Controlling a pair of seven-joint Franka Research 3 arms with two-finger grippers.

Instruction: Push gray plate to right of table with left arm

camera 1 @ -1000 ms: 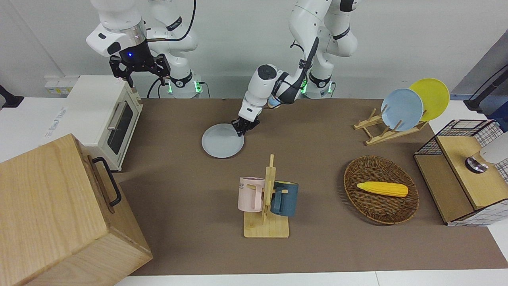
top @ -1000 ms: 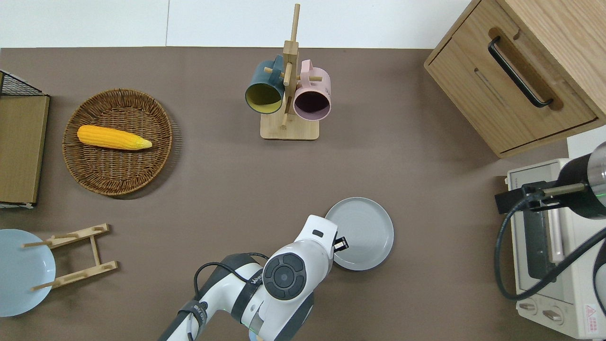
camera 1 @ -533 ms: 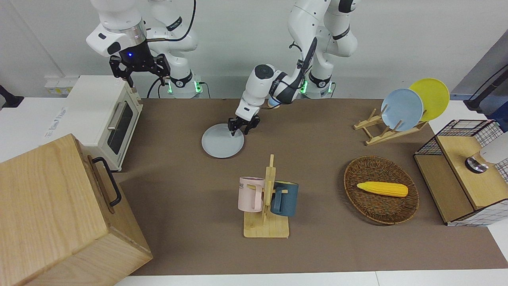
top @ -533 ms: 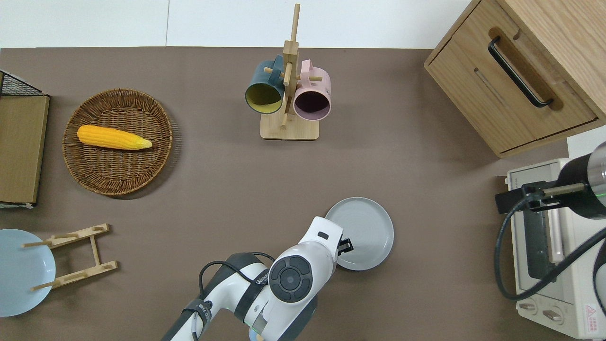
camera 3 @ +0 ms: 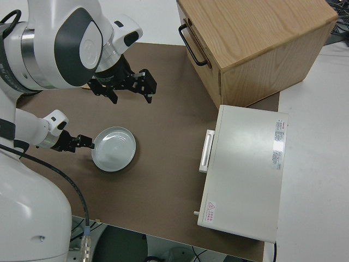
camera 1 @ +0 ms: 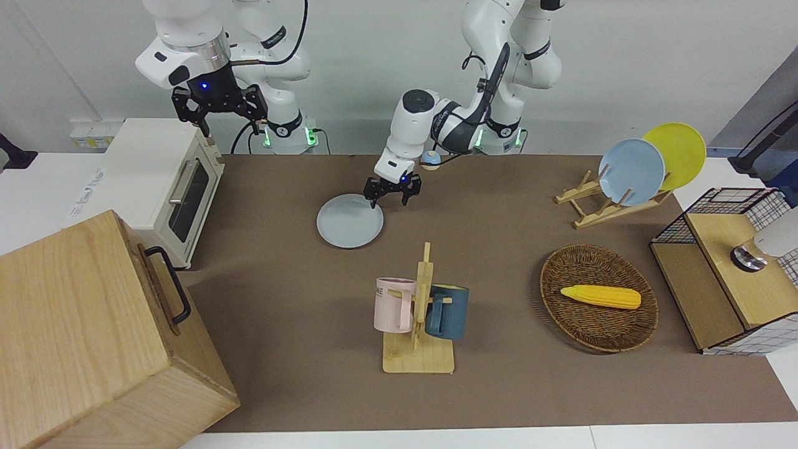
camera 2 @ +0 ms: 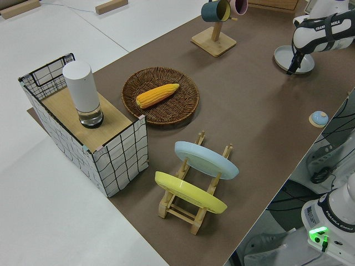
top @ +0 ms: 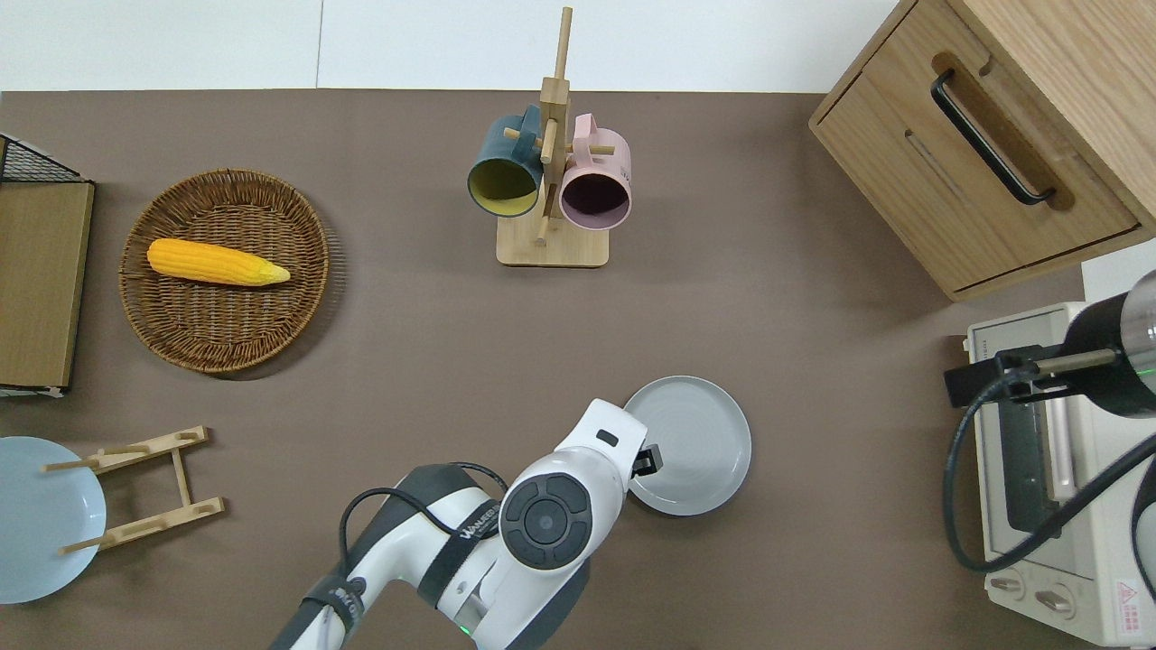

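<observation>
In the front view the left tool [camera 1: 391,191] hung with its fingers spread wide, just above the rim of the gray plate [camera 1: 347,223] at the edge toward the left arm's end; the right arm was parked. From overhead the wrist hid those fingers, and only a black tip showed over the plate's [top: 697,442] rim. The right side view showed the plate [camera 3: 115,148] flat on the brown surface [camera 3: 163,114], beside the tool [camera 3: 83,142].
</observation>
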